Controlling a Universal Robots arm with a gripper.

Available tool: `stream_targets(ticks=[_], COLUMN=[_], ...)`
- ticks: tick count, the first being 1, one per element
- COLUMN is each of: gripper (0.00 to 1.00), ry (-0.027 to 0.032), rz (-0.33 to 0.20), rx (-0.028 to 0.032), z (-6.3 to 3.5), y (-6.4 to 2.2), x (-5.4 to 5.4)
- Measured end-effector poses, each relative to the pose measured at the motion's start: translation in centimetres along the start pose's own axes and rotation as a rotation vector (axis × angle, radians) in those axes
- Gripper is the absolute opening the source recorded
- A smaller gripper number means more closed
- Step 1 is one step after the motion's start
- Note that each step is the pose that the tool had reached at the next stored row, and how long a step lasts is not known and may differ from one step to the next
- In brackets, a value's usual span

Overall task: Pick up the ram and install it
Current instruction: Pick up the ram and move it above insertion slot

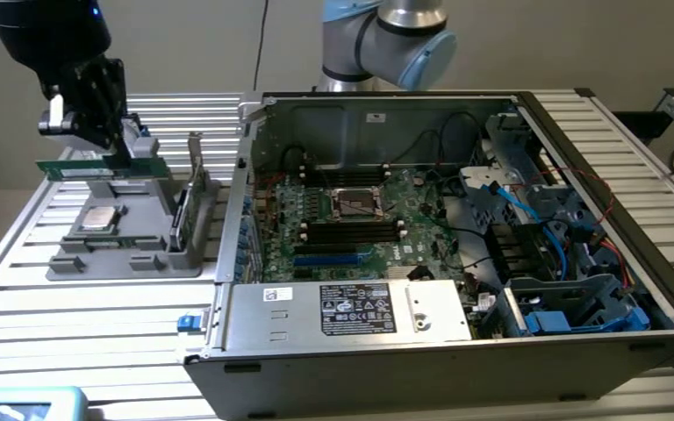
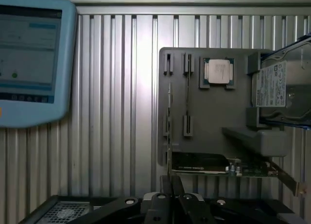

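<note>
The gripper (image 1: pixel 105 156) is clamping its fingers tight on the ram (image 1: pixel 66 167), a thin green stick that is lying level and sticking out on both sides of the fingertips in the exterior view. The ram is hanging high over the near end of a gray holder (image 1: pixel 138 263), to the exterior view's left of the open computer case (image 1: pixel 431 351); its lower edge is clear of the holder's posts. In the holder, a square processor chip (image 1: pixel 99 219) with a silver lid is sitting flat in its recess, and a card with a metal bracket (image 1: pixel 193 189) is standing on edge along the side nearest the case. In the wrist view a hard drive (image 2: pixel 279 85) is resting at the holder's edge beside the chip. The holder is sitting on a desk (image 1: pixel 80 307) of ribbed metal slats, which is also carrying the case. Inside the case the green motherboard (image 1: pixel 413 210) is lying face up, showing a processor socket (image 1: pixel 357 203) with long black slots (image 1: pixel 349 232) beside it and a blue slot (image 1: pixel 331 259) nearer the camera, while blue and black cables are trailing through the drive bays to the exterior view's right. A pale blue tablet (image 2: pixel 29 63) with a lit screen is lying on the desk well apart from the holder, and the arm (image 1: pixel 384 39) is rising behind the case
</note>
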State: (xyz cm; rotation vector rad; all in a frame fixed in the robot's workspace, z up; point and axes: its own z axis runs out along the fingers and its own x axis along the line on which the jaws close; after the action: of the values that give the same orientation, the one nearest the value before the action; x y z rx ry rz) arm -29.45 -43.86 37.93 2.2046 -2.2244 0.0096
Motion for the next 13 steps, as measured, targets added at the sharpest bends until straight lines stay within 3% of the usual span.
stream_targets(ticks=[8,13], gripper=[0.12,0.12], ry=[-0.0032,-0.0038], rz=[0.0,0.0], rx=[-0.0006,-0.0009], z=[-3.58,-4.18], y=[-3.47,-5.74], x=[0.4,0.4])
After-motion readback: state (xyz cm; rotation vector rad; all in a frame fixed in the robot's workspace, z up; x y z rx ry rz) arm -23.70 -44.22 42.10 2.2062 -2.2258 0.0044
